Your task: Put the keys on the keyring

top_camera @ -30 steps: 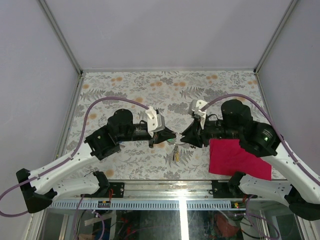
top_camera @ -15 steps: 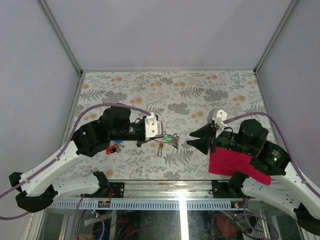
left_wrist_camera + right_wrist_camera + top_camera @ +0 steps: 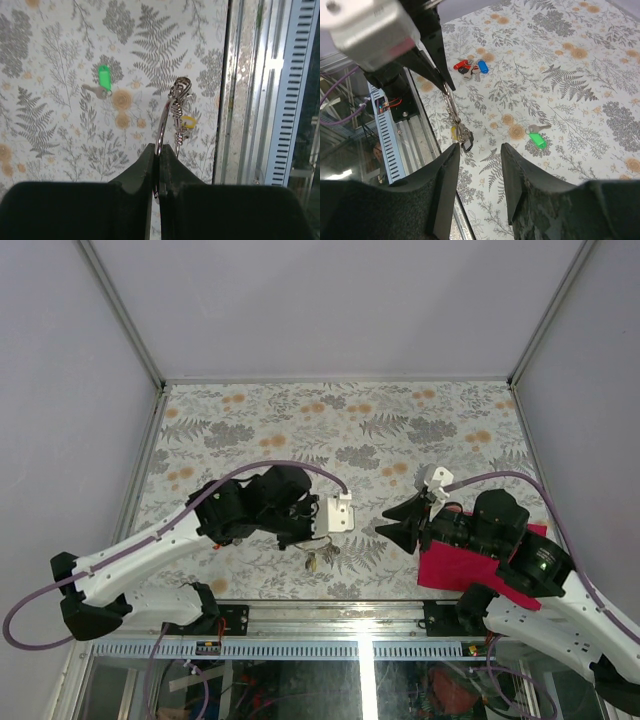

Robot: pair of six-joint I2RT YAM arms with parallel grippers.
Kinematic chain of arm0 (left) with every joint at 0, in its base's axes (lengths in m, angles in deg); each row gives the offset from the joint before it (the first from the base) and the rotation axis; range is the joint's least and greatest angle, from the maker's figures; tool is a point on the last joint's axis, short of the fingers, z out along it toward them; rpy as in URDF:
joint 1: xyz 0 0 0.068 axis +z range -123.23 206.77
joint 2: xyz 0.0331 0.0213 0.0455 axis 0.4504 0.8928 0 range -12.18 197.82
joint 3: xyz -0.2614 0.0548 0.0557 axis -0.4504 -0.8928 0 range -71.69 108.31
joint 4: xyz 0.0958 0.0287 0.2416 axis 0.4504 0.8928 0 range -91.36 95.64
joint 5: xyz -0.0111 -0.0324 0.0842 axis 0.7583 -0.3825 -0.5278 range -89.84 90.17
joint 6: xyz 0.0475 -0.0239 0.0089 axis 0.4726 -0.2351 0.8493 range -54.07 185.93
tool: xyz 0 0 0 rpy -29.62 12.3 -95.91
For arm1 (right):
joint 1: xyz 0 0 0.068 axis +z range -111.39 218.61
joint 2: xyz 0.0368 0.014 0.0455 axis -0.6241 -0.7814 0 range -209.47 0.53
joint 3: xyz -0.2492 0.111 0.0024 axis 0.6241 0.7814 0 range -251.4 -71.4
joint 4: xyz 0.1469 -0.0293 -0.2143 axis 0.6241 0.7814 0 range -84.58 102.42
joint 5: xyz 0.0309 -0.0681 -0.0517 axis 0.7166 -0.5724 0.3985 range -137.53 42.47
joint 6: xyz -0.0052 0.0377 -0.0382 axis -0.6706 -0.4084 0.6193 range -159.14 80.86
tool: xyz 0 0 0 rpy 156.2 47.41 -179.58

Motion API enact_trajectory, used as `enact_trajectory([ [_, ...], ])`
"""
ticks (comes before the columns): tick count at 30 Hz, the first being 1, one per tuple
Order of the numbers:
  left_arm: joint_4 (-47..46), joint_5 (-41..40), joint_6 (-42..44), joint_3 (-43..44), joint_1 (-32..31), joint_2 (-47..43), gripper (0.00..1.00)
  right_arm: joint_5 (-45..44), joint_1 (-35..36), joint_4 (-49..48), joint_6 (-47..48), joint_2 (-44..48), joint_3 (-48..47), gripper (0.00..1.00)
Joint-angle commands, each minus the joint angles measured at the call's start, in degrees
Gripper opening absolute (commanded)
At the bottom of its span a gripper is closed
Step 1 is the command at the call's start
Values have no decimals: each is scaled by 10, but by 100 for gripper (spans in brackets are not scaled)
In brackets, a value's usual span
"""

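keyring (image 3: 161,127) dangling, green key (image 3: 103,79) flat, other keys (image 3: 471,67) clustered

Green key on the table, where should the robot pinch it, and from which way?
The green key lies flat on the table with nothing touching it, so probably pinch its plastic head, coming straight down from above. The head is wider than the thin metal blade. The open right gripper is free; the left gripper is shut on the keyring.

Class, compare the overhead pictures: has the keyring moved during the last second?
Yes. The keyring, pinched in the left gripper, has shifted left, farther from the red cloth.
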Motion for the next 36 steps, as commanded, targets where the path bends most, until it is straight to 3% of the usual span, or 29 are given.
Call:
enact_trajectory([
  [1,42,-88,-13,26,-31,21,0,-13,2,-40,-15,12,16,46],
  [7,46,-170,-11,36,-52,24,0,-4,3,-66,-19,21,42,47],
  [13,20,-181,5,41,-63,-1,0,25,3,-149,-9,35,99,50],
  [21,14,-163,28,40,-74,-25,0,98,3,-399,35,53,217,53],
  [29,11,-158,43,47,-83,-31,0,183,2,-402,87,-35,192,53],
  [36,11,-160,42,48,-85,-28,0,202,3,-422,83,-107,177,50],
])
